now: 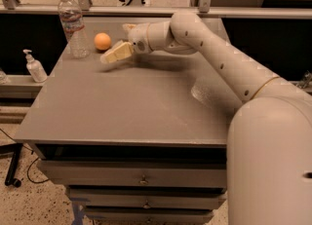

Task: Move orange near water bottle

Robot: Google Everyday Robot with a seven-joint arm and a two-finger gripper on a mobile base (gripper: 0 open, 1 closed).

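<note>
The orange (102,41) rests on the grey table (122,107) at its far left, just right of the water bottle (72,24), which stands upright at the far left corner. My gripper (116,45) is just right of the orange, low over the table, open and empty. One cream finger (117,53) points left toward the front of the orange without touching it. The white arm reaches in from the right.
A small white pump dispenser (34,66) stands on a lower ledge left of the table. A metal rail (204,5) runs behind the table. Drawers (141,178) sit under the tabletop. The robot's body (273,160) fills the lower right.
</note>
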